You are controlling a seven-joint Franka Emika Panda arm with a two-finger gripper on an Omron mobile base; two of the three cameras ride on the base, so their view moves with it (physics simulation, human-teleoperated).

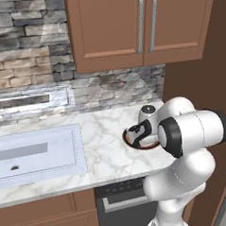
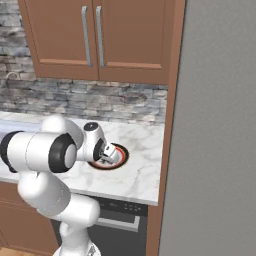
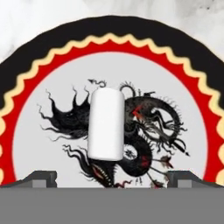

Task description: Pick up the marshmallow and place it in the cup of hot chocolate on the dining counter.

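marshmallow: The marshmallow [image 3: 106, 124] is a small white soft lump. It lies in the middle of the plate, on top of the dragon picture.

plate: The plate [image 3: 109, 46] is round, with a red and black rim and a pale wavy line between. It sits on the worktop, near the right end, not far from the front edge.

tool: The tool [image 3: 109, 180] hangs just above the plate and looks straight down. Its two dark tips stand wide apart, one on each side of the marshmallow, and hold nothing.

worktop: The worktop [image 1: 101, 153] is white marble with grey veins. A sink [image 1: 34, 155] is set in its left part, well apart from the plate.

cup: I do not see a cup of hot chocolate on this worktop.

step: I think this is the picking-up step. The tool is lined up over the marshmallow but is not touching it yet.

next move: The tool should go straight down until its tips are beside the marshmallow, then close softly, because the lump is squishy. After that it must lift it and carry it to the cup.
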